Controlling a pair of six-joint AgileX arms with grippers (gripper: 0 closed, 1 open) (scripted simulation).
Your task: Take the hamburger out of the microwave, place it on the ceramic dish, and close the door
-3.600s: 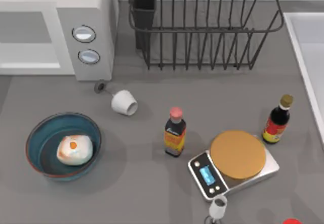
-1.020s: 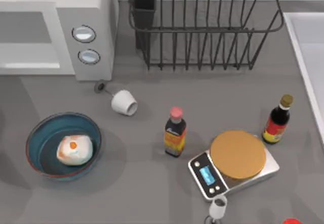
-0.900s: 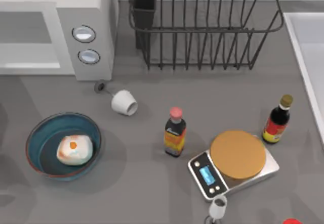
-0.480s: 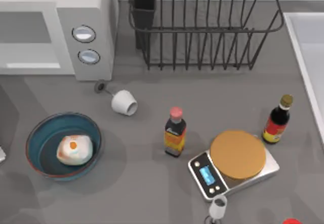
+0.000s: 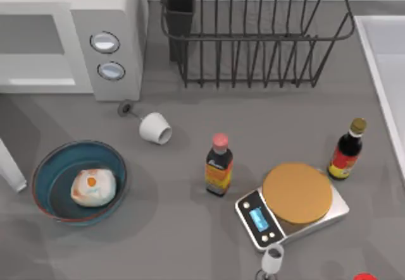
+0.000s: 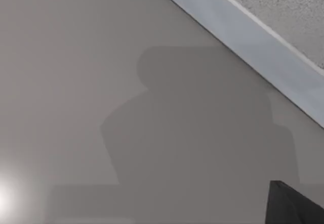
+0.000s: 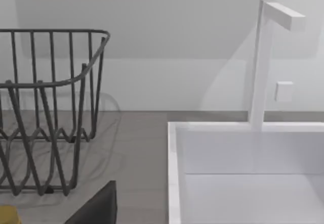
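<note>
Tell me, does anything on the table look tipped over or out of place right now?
Yes. The small white cup lies on its side on the table, between the microwave and the ceramic dish. The hamburger sits inside the dish, and both sauce bottles stand upright.

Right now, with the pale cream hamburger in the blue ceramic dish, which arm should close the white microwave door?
Left, probably. The white door stands at the table's left edge beside the blue dish; the right wrist camera faces the white sink.
</note>
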